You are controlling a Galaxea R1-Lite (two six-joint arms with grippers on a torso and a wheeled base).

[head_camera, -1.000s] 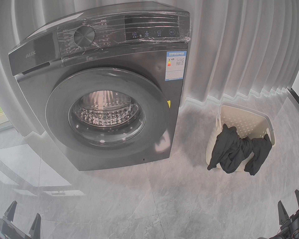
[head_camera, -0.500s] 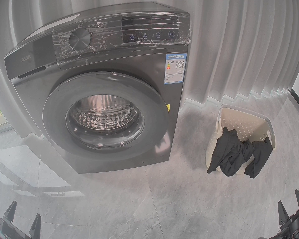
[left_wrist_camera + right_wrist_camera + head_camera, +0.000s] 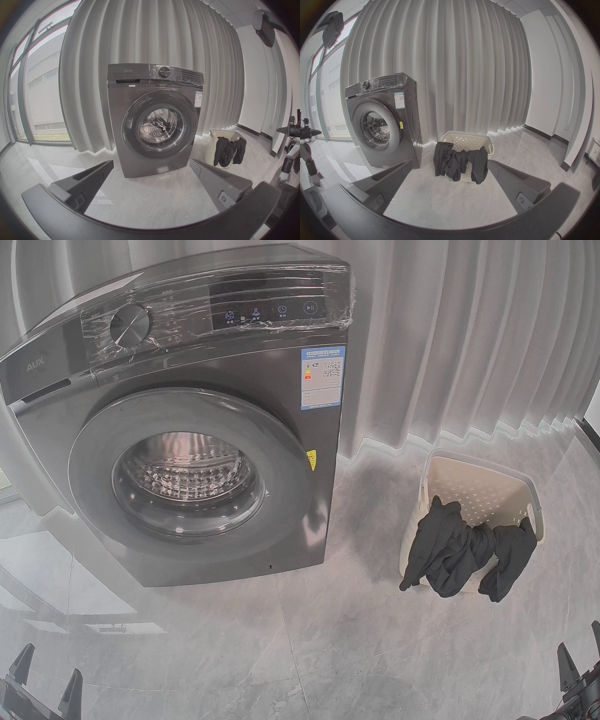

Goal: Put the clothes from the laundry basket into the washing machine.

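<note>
A dark grey front-loading washing machine stands on the floor; its round door looks shut, with the steel drum visible through the glass. To its right sits a cream laundry basket with black clothes draped over its front rim. My left gripper is low at the near left, open and holding nothing. My right gripper is low at the near right, also open, well short of the basket. The left wrist view faces the machine between open fingers. The right wrist view faces the clothes and basket.
A long pleated white curtain hangs behind the machine and basket. Pale grey tiled floor stretches between me and both. Tall windows are on the left of the machine, and a white wall stands to the right.
The whole head view has shifted: machine and basket now sit further left in the picture, so the camera moved. Both grippers moved along with it, still open.
</note>
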